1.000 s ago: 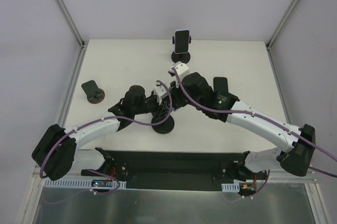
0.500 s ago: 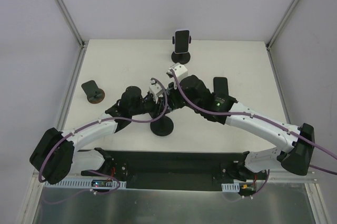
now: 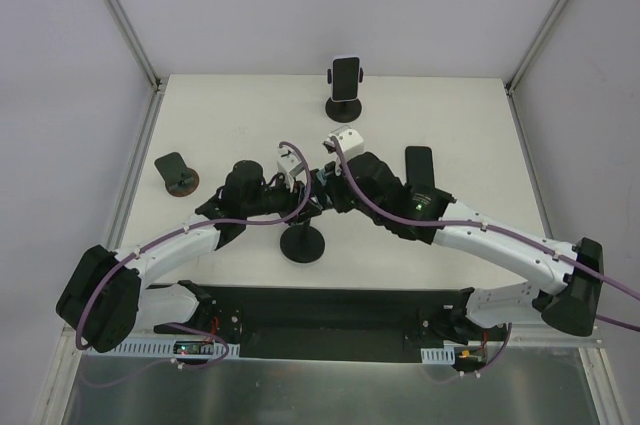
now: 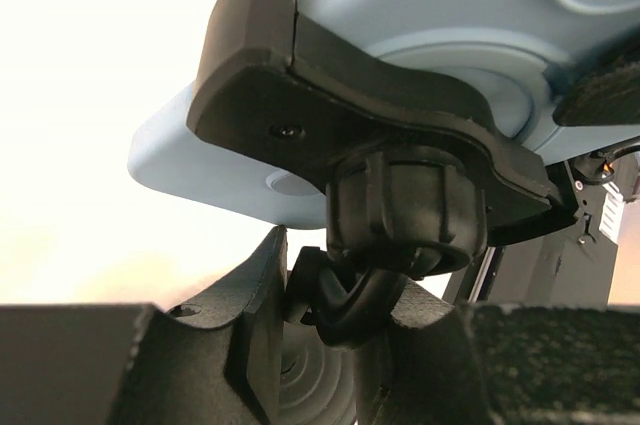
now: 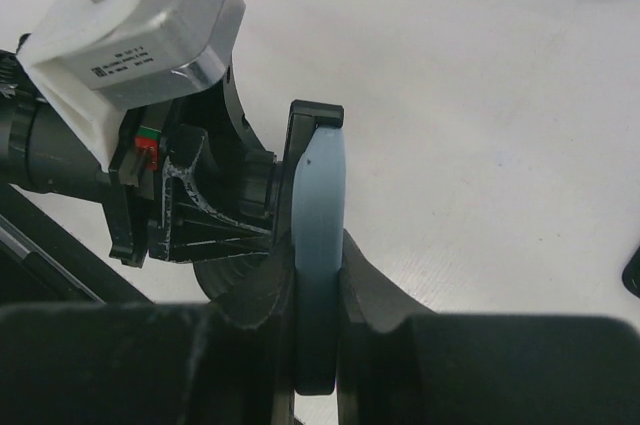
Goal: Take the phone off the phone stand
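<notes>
Both grasps look set, but the removal itself is not yet done. The pale blue phone (image 5: 320, 225) sits in the clamp of the phone stand (image 4: 340, 95), in the middle of the desk (image 3: 450, 115) between the two arms. The right pincer (image 5: 318, 290) is closed on the phone, a finger on each face. The left pincer (image 4: 340, 310) is clamped around the stand's neck below the ball joint, bracing it. What remains is pulling the phone free of the clamp.
</notes>
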Motion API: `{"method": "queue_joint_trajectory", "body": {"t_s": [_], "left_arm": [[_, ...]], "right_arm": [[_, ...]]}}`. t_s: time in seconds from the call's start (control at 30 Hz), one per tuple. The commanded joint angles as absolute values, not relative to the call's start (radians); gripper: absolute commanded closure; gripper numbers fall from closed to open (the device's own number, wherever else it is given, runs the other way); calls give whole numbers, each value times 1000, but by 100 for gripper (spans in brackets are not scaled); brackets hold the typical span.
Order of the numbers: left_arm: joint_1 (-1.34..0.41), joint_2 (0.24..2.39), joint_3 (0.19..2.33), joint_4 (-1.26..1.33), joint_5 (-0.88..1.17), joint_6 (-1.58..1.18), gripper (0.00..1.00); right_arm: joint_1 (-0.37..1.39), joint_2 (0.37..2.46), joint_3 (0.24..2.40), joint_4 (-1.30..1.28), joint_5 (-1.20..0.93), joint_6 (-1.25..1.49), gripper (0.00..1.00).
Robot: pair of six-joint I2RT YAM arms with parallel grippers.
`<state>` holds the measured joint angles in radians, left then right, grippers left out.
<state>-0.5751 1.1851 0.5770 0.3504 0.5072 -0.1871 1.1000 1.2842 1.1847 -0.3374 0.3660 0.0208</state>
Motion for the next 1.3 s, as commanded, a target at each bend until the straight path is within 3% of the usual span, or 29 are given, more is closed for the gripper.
{"method": "queue_joint_trajectory", "body": {"t_s": [0.0, 0.53, 1.27], "left_arm": [[-437, 1163, 591, 400, 239, -334, 100], [-437, 1181, 604, 357, 181, -307, 100], [-477, 1155, 525, 544, 293, -178, 100]], "right_arm": [[1106, 1154, 1216, -700, 255, -23, 99], [959, 970, 1172, -591, 201, 44, 99], [946, 976, 1170, -600, 256, 9, 99]]}}
